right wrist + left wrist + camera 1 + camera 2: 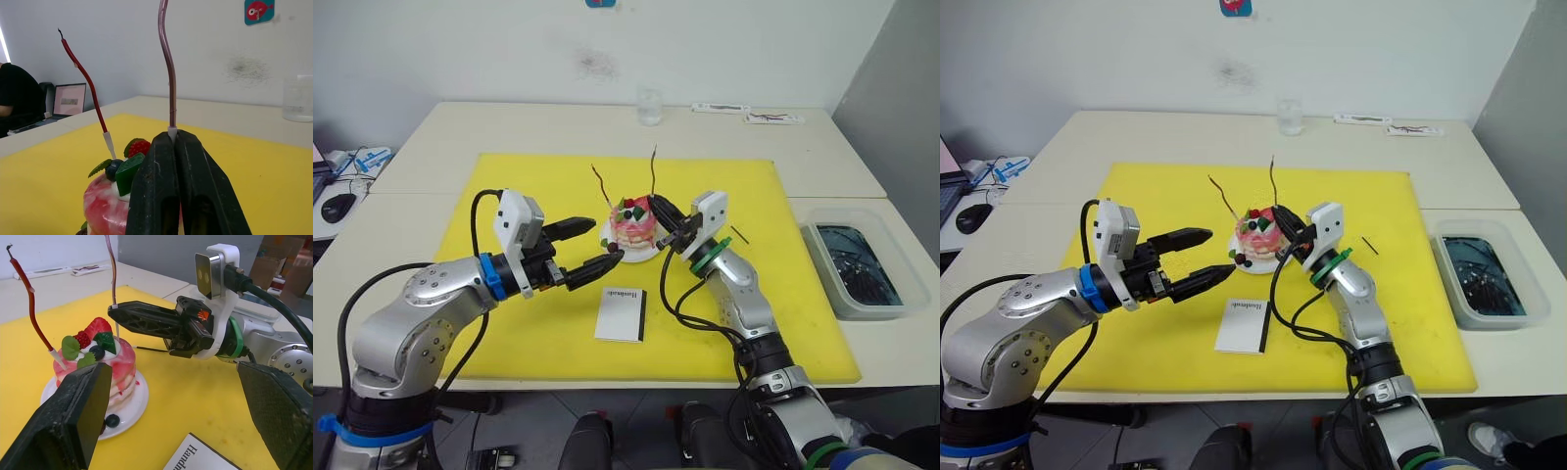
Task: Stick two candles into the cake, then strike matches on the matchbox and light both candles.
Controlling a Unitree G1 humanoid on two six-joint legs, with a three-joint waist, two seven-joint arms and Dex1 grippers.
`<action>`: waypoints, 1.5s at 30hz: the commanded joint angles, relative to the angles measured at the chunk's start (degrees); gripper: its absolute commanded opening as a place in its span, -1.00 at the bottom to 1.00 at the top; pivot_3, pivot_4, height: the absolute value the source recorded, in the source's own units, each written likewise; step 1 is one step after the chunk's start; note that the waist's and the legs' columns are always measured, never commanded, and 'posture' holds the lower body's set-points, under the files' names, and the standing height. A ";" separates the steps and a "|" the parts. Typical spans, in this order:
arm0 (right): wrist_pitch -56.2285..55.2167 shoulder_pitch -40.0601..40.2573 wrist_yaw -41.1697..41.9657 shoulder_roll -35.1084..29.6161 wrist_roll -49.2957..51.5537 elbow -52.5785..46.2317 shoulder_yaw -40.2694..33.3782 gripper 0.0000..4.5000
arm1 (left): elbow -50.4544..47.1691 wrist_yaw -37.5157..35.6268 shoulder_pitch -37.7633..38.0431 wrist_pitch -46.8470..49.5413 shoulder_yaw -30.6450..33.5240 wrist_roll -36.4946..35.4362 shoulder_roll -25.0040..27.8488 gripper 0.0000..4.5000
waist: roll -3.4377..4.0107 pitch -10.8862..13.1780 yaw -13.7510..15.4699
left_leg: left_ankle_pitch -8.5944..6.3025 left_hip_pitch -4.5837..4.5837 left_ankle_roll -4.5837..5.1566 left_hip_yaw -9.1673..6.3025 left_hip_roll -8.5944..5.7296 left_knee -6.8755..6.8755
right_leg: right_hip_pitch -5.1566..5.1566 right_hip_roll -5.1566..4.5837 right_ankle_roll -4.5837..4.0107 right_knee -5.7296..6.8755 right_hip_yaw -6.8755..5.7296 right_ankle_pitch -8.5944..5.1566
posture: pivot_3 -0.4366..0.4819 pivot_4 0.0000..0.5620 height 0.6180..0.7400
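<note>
The small round pink layered cake (634,227) sits on its white plate (132,409) on the yellow mat (509,333). The right claw (174,147), fingers pressed together, pinches the pale base of the upright purplish wavy candle (167,68) over the cake. The dark red wavy candle (30,303) stands tilted in the cake. The left claw (599,245) hangs spread just beside the plate, the flat white matchbox (621,313) nearby.
</note>
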 commanded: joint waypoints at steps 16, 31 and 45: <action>-3.84 1.34 0.01 0.59 -1.99 2.69 1.06 -0.98 | -1.80 -0.99 -1.06 -0.70 0.87 -0.09 1.22 1.00 | 0.00 0.00 -0.18 | 0.00 0.01 0.00 0.00 0.00 0.00 | 0.00 0.00 0.00 0.02 0.00 0.00 | -0.05 -0.47 1.00; -3.57 1.35 0.12 1.86 -0.48 3.96 -0.03 -0.98 | -1.59 -1.75 -0.17 -1.34 0.44 0.87 1.30 1.00 | 0.00 0.00 -0.41 | 0.00 0.21 0.00 0.00 0.00 0.00 | 0.02 0.02 -0.15 0.31 0.02 -0.10 | -0.05 -0.47 1.00; -0.62 2.42 -0.74 1.84 0.95 -5.85 0.28 0.75 | -1.55 -2.78 0.30 -2.73 -0.42 3.22 0.95 1.00 | 0.02 0.01 -0.49 | 0.00 0.20 0.00 -0.02 0.00 -0.05 | -0.02 0.04 -0.19 0.36 0.01 -0.13 | -0.05 -0.47 1.00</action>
